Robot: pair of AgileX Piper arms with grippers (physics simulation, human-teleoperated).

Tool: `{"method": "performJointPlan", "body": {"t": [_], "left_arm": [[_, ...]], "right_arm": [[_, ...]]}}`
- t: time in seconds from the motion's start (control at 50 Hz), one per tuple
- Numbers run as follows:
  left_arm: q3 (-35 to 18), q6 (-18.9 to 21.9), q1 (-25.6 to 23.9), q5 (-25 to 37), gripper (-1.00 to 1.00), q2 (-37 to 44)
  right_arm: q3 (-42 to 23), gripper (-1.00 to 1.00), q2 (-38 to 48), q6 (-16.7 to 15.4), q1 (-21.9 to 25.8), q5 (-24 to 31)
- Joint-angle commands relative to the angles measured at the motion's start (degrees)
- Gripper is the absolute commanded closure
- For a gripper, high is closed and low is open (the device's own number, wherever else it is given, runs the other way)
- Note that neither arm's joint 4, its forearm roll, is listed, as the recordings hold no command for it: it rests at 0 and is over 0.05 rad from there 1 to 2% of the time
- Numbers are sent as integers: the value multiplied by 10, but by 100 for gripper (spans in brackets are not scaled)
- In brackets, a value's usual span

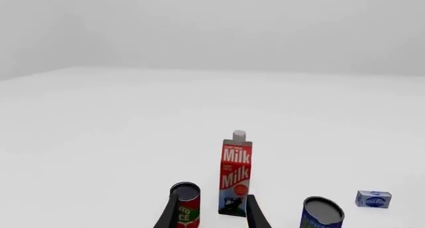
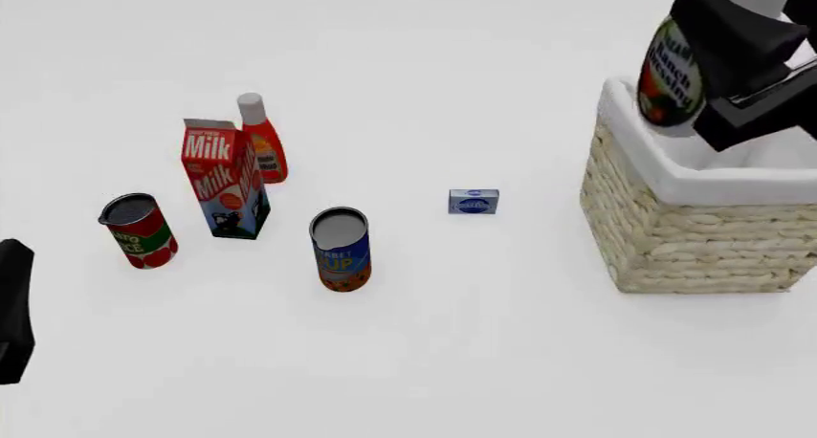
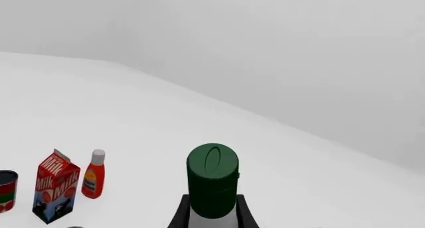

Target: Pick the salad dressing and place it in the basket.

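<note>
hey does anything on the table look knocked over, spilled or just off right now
Nothing stands out. The milk carton, orange-red bottle and both cans stand upright, with no spill. The salad dressing is tilted only because the right hand holds it over the basket.

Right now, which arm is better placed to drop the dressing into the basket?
The right. Its gripper already holds the dressing over the basket rim. The left gripper is open, far across the table nearest the red tomato can.
</note>
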Motion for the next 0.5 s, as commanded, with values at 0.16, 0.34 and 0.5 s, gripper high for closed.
{"method": "performJointPlan", "body": {"t": [0.16,0.34,0.5], "left_arm": [[18,-6,26,9,-100,-19],[18,-5,28,16,-100,-19],[18,-11,21,22,-100,-19]], "right_arm": [[-60,100,31,18,-92,-15],[-77,100,71,10,-141,-37],[-93,100,123,10,-179,-61]]}}
